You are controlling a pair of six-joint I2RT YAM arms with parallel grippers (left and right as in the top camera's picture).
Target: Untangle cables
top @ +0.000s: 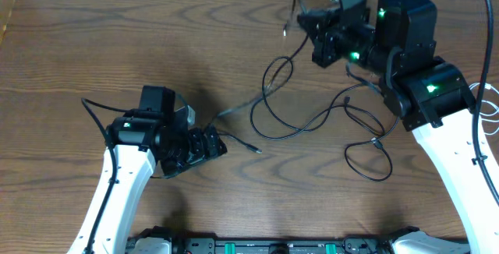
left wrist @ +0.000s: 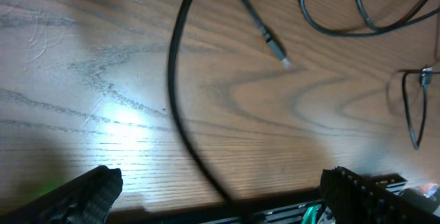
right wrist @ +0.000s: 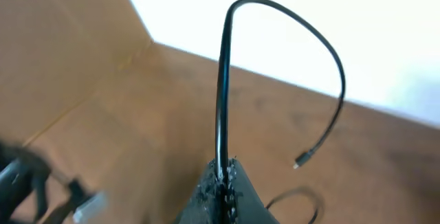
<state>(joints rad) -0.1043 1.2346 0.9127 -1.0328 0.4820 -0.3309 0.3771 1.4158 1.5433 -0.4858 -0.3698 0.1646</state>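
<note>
Black cables (top: 312, 121) sprawl in crossed loops over the middle and right of the wooden worktop (top: 117, 36), with one strand (right wrist: 221, 80) lifted at the far side. The right arm's fingers (right wrist: 221, 183) are clamped tight on that strand, which arches up and droops to a small plug (right wrist: 299, 162). The left arm's fingers (top: 212, 145) stand spread wide at the near left, holding nothing, a loose cable (left wrist: 177, 114) running across the wood between them. The cords look light, thin and limp. They are likely to drag and snag on each other rather than slide free, so a hold near a plug end or on a single clear stretch seems wisest. The right arm (top: 421, 90) overhangs the right-hand loops, and the crossings there may catch.
</note>
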